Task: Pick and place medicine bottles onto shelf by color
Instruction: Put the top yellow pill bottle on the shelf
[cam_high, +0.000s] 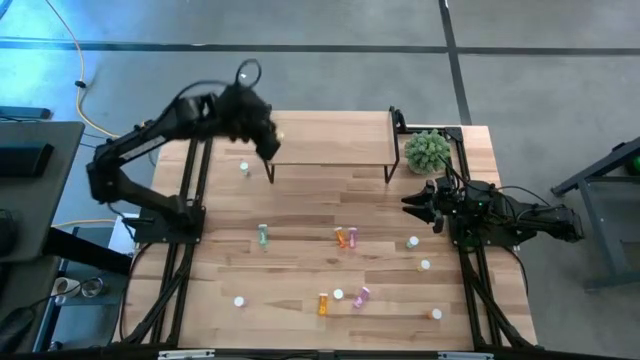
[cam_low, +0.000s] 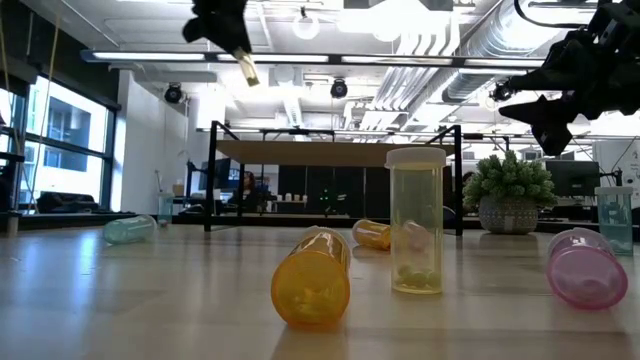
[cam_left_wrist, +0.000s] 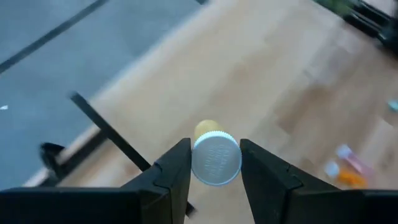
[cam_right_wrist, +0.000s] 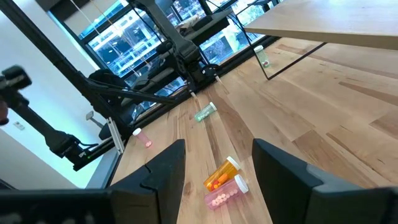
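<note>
My left gripper (cam_high: 268, 140) hangs high over the left end of the shelf (cam_high: 335, 140), shut on a yellow medicine bottle (cam_left_wrist: 216, 158) with a white cap. In the low view the bottle (cam_low: 247, 70) sticks out below that gripper (cam_low: 238, 48). Other medicine bottles lie or stand on the tabletop: a green one (cam_high: 263, 236), an orange (cam_high: 342, 237) and a pink one (cam_high: 352, 236) side by side, another orange one (cam_high: 323, 303), and one upright (cam_high: 245, 168) by the shelf's left legs. My right gripper (cam_high: 418, 203) rests open at the table's right, nothing between its fingers (cam_right_wrist: 217, 155). My left gripper pinches the yellow bottle between its two fingers (cam_left_wrist: 177, 171) at the cap end (cam_left_wrist: 231, 163). The fingers slant down, and the bottle lies along them with its white cap turned back toward the wrist. It is lifted clear, tilted, its yellow body (cam_low: 248, 72) poking out past the fingertips.
A green plant ball in a pot (cam_high: 428, 150) stands at the shelf's right end. The shelf's thin black legs (cam_high: 271, 170) stand on the tabletop. More bottles are scattered over the near half of the table (cam_high: 437, 314); bare wood lies just in front of the shelf.
</note>
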